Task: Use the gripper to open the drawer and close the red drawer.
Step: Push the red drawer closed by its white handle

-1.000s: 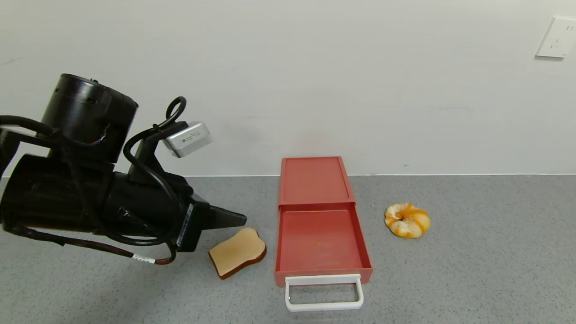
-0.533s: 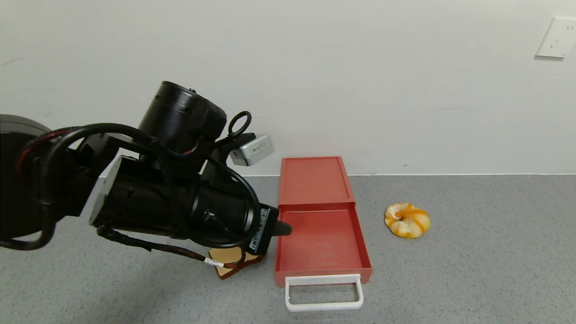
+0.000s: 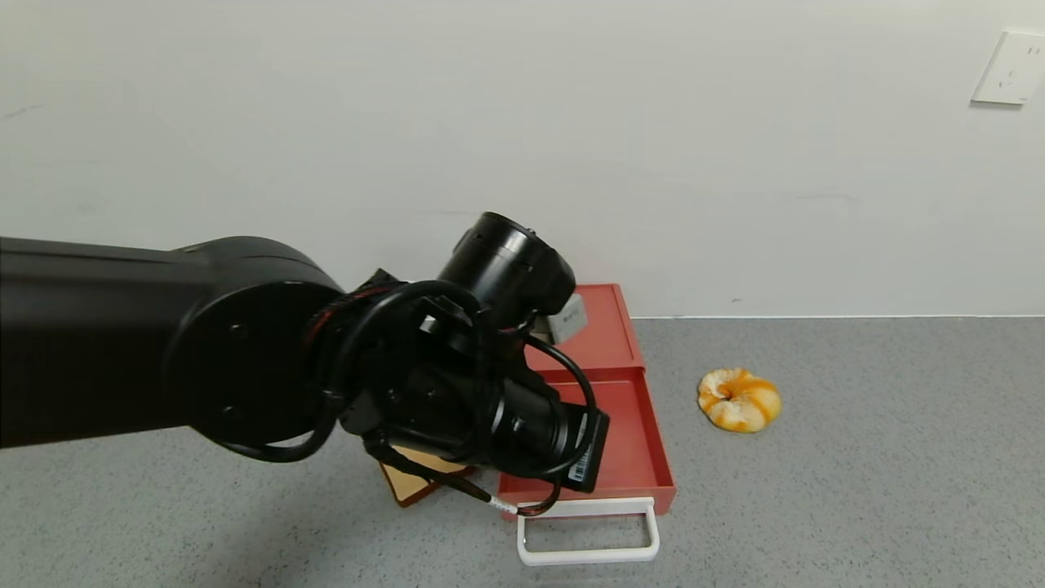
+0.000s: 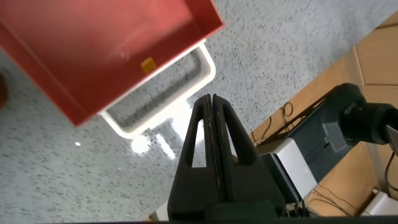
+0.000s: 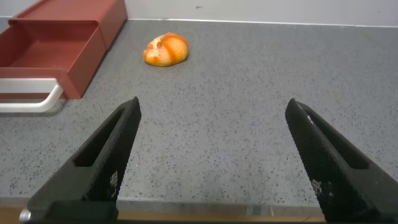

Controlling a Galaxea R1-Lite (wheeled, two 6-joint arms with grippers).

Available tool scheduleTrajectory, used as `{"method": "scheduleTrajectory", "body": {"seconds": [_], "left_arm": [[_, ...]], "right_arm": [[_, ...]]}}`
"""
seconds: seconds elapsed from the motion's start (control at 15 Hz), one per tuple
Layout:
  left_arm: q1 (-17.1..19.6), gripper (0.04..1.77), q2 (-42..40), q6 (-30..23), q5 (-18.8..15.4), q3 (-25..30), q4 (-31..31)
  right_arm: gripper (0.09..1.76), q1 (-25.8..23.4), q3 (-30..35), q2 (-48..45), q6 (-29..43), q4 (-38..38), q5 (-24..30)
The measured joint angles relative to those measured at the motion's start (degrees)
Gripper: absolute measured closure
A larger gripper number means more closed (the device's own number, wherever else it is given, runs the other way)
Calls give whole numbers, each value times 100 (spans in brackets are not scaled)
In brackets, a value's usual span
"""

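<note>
The red drawer (image 3: 633, 445) stands against the wall with its shallow tray pulled out and its white loop handle (image 3: 588, 556) toward me. My left arm (image 3: 457, 392) reaches across the tray's front left part, and its fingers are hidden behind the wrist in the head view. In the left wrist view the left gripper (image 4: 209, 99) is shut with nothing in it, its tips just outside the handle (image 4: 202, 65) near one corner, beyond the tray (image 4: 93, 50). The right gripper (image 5: 212, 104) is open and well above the table, well apart from the drawer (image 5: 56, 37).
A slice of bread (image 3: 406, 485) lies left of the drawer, mostly covered by my left arm. An orange-and-white pastry (image 3: 739, 398) sits on the grey table to the right of the drawer and also shows as the pastry (image 5: 165, 50) ahead of the right gripper.
My left arm has swung right, from beside the bread to over the tray's front near the handle. It now covers most of the bread. The drawer has not moved.
</note>
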Motion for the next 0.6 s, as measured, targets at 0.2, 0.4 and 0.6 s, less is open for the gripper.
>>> {"method": "scheduleTrajectory", "body": {"seconds": [0.2, 0.4, 0.6], "left_arm": [[-238, 170, 538, -488, 35, -574, 472], [-474, 170, 952, -831, 188, -883, 535], [-656, 170, 1258, -1154, 345, -992, 527]], "right_arm": [[14, 0, 0, 0, 2, 0, 0], [14, 0, 0, 0, 0, 0, 2], [14, 0, 0, 0, 0, 2, 0]]}}
